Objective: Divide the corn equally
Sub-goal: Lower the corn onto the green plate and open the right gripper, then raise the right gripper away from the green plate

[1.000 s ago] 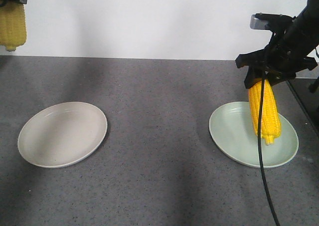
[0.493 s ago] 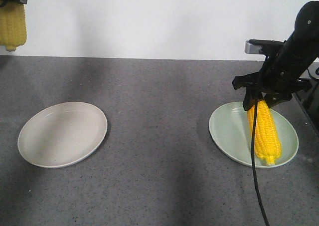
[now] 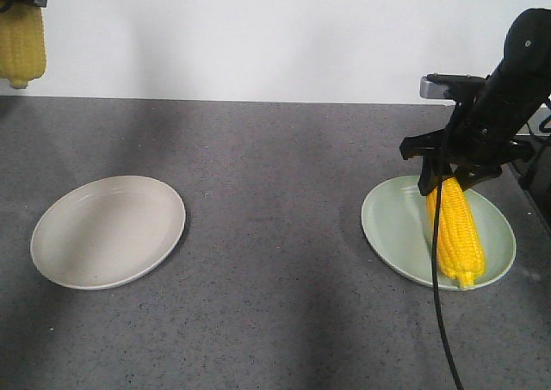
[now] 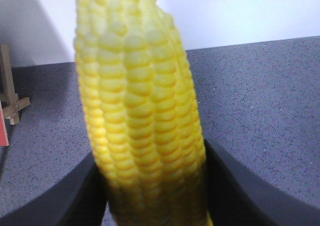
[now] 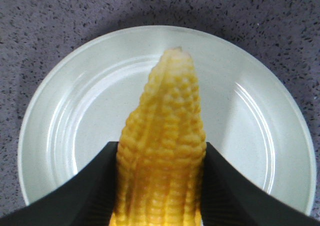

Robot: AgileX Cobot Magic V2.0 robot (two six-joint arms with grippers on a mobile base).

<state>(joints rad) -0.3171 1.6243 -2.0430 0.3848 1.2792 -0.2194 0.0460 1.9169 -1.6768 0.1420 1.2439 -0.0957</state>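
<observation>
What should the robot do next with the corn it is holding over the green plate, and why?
Probably open the right gripper and let go. Its corn cob already slants down onto the green plate, with the tip near the front rim, so it seems to be resting there. The other corn cob, in the left gripper, hangs high, and the beige plate holds nothing.

A corn cob (image 4: 142, 116) is seen filling the middle of the left wrist view, running from 12 o'clock down to 6 o'clock, its rows of yellow kernels blurred toward the bottom. It is clamped between the two dark fingers (image 4: 235, 186) of the left gripper (image 4: 155, 196), which are pressed against it at 7 and 5 o'clock. A grey speckled tabletop (image 4: 260, 91) lies behind, bounded by a white wall (image 4: 240, 11). A wooden piece (image 4: 11, 94) and a red edge (image 4: 2, 128) are visible at 9 o'clock.
</observation>
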